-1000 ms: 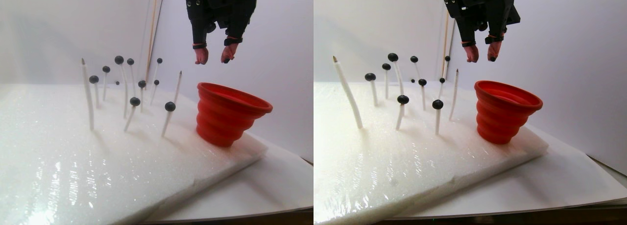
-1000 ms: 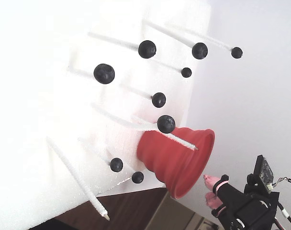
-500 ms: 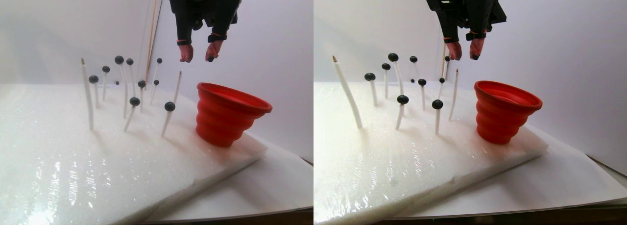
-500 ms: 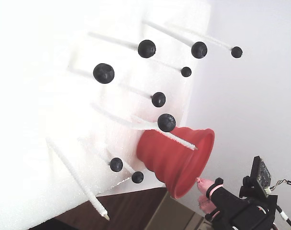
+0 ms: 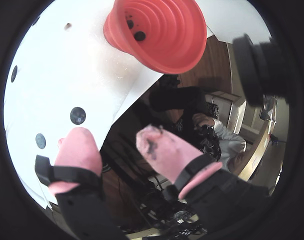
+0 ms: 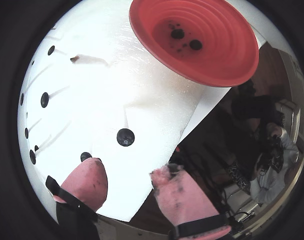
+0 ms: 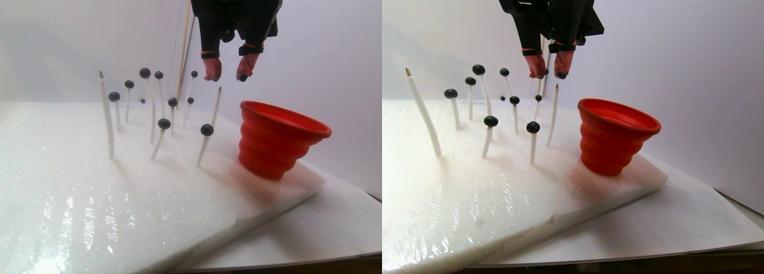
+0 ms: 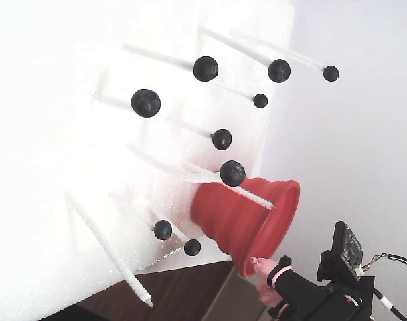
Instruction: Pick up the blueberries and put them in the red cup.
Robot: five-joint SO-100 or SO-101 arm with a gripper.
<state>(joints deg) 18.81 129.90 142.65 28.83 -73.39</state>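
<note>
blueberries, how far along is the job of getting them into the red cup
Partly done. Two blueberries already lie in the red cup, among dark stains. Nothing is in hand: the end effector is open and empty above the foam, beside the cup. Most of the job is left: many berries, like the nearest one, sit on white sticks in the foam block.

Red ribbed cup [image 7: 280, 138], blue-black blueberries [image 8: 145, 103], white sticks [image 7: 106, 116]
</note>
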